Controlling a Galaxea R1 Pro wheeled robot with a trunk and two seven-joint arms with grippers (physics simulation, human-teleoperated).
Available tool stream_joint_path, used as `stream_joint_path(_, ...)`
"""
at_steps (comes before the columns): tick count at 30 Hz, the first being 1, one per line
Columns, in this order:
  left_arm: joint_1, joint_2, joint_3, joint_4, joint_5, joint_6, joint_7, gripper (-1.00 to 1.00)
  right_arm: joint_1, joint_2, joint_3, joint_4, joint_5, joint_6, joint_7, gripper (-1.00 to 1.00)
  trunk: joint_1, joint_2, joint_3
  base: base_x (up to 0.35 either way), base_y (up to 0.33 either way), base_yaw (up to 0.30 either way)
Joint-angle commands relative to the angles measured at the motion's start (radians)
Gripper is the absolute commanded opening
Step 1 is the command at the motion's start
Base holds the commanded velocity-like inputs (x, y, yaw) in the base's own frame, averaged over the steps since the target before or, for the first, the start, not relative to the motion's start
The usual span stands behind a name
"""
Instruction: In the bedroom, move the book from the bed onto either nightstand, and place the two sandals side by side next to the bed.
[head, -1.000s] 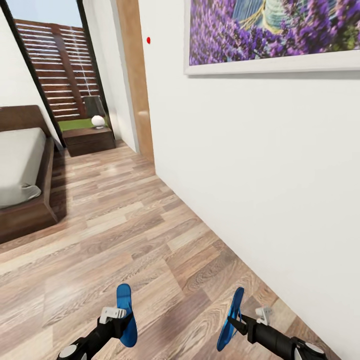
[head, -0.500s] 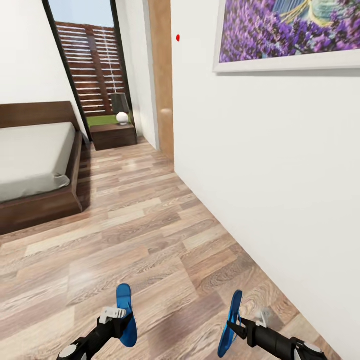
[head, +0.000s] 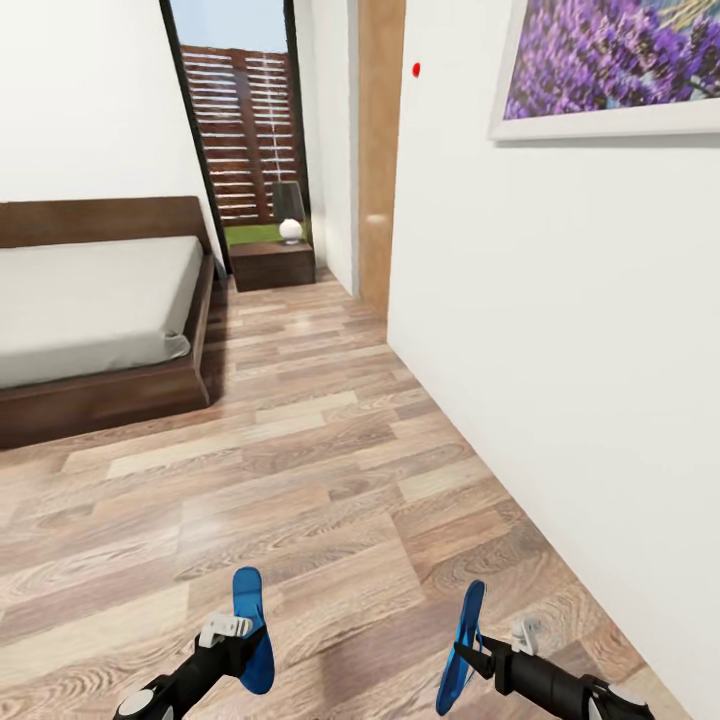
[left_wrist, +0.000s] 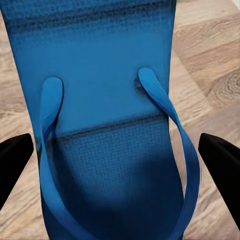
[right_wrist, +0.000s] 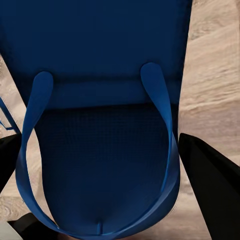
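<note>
Blue sandals are carried one per tool: left tool clamps the left sandal, right tool apparently clamps the right sandal. Both long axes point ahead. Bed lies ahead-left, nearer the left arm; nightstand stands beyond.

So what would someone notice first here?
Probably the two bright blue flat sandals, one held up by the left gripper and one by the right gripper, low in the head view. Next, the big purple flower painting on the white wall, and the pale grey bed at left.
</note>
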Motion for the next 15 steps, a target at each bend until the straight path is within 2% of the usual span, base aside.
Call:
stream_joint_path(1,-0.001,-0.001,0.007,0.001,-0.009,-0.006,-0.005,-1.00,-0.001,0.001,-0.008,-0.001,0.009,0.002,0.006,-1.00,0.000,0.000,-0.001,0.000,0.000,0.269)
stream_joint_path(12,-0.001,-0.002,0.007,0.001,-0.009,-0.005,-0.006,-1.00,-0.001,0.001,-0.008,-0.001,0.009,0.002,0.007,-1.00,0.000,0.000,-0.008,0.000,0.000,0.265)
stream_joint_path(15,-0.001,-0.002,0.007,0.001,-0.009,-0.006,-0.006,-1.00,-0.001,0.002,-0.007,-0.001,0.011,0.002,0.007,-1.00,0.000,0.000,-0.008,0.000,0.000,0.044)
